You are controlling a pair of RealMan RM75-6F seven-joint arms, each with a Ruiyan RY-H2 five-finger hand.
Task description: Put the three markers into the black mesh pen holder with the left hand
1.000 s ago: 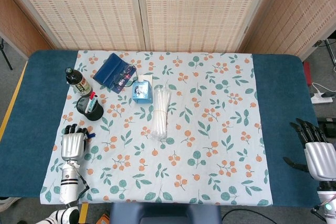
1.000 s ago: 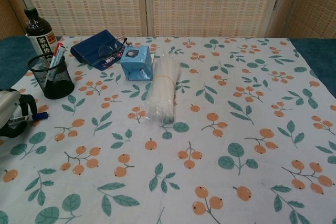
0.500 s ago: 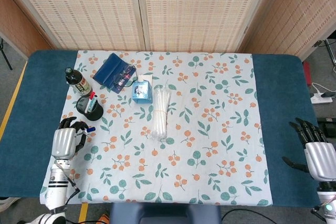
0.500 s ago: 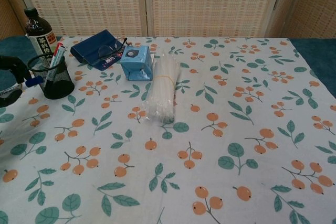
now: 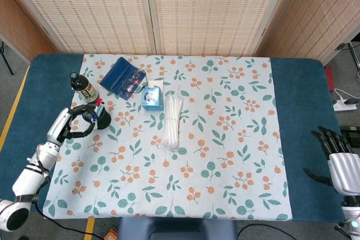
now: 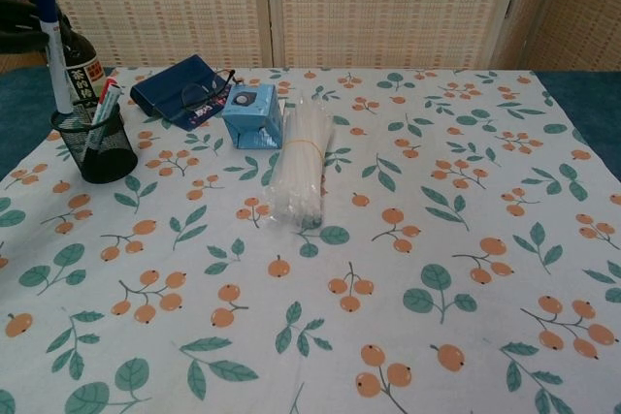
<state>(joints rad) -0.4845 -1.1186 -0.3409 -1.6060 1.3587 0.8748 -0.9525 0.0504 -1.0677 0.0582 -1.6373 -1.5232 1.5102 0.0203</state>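
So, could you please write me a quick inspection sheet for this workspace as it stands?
Surface: fruit-print tablecloth over a blue table.
Job's things: black mesh pen holder with markers in it; blue-capped marker upright, tip at the rim.
Clutter: dark bottle, navy case with glasses, blue box, bagged straws.
Hands: left hand holds the marker; right hand open, off the cloth.
Cables: white cord on the floor.
Surroundings: woven screens.

dark bottle (image 6: 78, 63) at table's 10 o'clock: white label with vertical CJK characters, too small to read. No other legible text.
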